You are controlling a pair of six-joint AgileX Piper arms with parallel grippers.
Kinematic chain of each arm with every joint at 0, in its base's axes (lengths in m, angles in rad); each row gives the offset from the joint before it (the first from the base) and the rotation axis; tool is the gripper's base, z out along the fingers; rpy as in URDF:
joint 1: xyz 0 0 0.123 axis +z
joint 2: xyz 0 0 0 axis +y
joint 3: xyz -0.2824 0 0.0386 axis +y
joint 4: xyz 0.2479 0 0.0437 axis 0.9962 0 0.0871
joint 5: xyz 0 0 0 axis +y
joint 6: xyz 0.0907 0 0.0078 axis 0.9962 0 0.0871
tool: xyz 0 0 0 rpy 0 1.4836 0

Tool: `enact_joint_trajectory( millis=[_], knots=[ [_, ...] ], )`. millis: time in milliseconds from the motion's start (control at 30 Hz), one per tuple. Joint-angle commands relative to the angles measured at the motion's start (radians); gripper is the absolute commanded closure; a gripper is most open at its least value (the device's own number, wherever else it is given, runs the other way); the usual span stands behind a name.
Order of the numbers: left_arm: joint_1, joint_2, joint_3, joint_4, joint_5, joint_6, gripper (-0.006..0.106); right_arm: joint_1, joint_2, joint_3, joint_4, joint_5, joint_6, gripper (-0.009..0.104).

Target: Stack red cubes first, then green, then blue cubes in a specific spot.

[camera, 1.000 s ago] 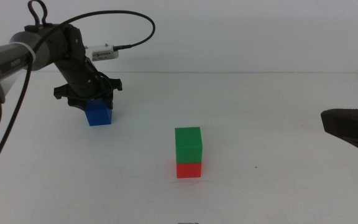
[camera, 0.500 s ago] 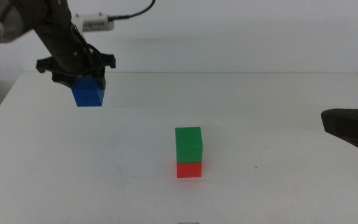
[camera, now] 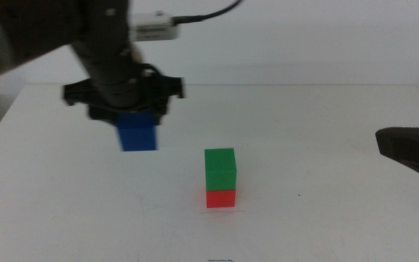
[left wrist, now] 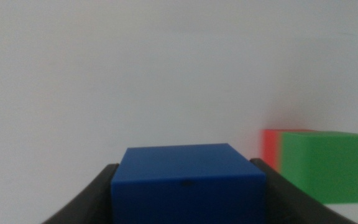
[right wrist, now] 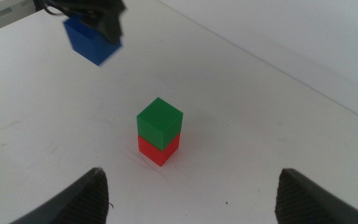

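Your left gripper (camera: 137, 116) is clenched on the blue cube (camera: 137, 134), one dark jaw pressed to each side face; in the left wrist view the cube (left wrist: 187, 182) fills the space between the jaws, its top face level and its front face toward the camera. You are holding it in the air above the white table (camera: 326, 145), clear of the surface, with the arm coming in from the left and blurred in the middle view; a white connector with a black cable (camera: 195, 16) sits on top of the wrist.

Look outward from there and you find the green cube (camera: 220, 169) sitting squarely on the red cube (camera: 220, 198), the two edges lined up, a short way to the right of the held cube and nearer the camera; the blue cube hangs beside this pair, not over it. From the left wrist you see the same pair at the side, green (left wrist: 325, 167) in front and a strip of red (left wrist: 270, 148) behind it, both blurred.

Your right gripper (right wrist: 191, 198) waits at the right edge of the table, well apart from the stack; its jaws stand wide apart with nothing between them, and its wrist view looks down on the stack and on the held blue cube (right wrist: 92, 40) beyond it.
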Motion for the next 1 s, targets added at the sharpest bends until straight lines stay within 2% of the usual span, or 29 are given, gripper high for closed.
enact_joint_trajectory(
  millis=[0,333,967],
  knots=[
    [-0.063,-0.014,-0.079,0.035,-0.006,-0.056,0.102,-0.006,-0.006,-0.028,-0.008,-0.07,-0.009,0.006],
    [-0.216,0.139,-0.248,0.049,0.008,-0.14,0.102,-0.006,-0.006,-0.028,-0.008,-0.07,-0.009,0.006],
    [-0.224,0.229,-0.275,0.008,-0.029,-0.197,0.102,-0.006,-0.006,-0.028,-0.008,-0.07,-0.009,0.006]
  ],
)
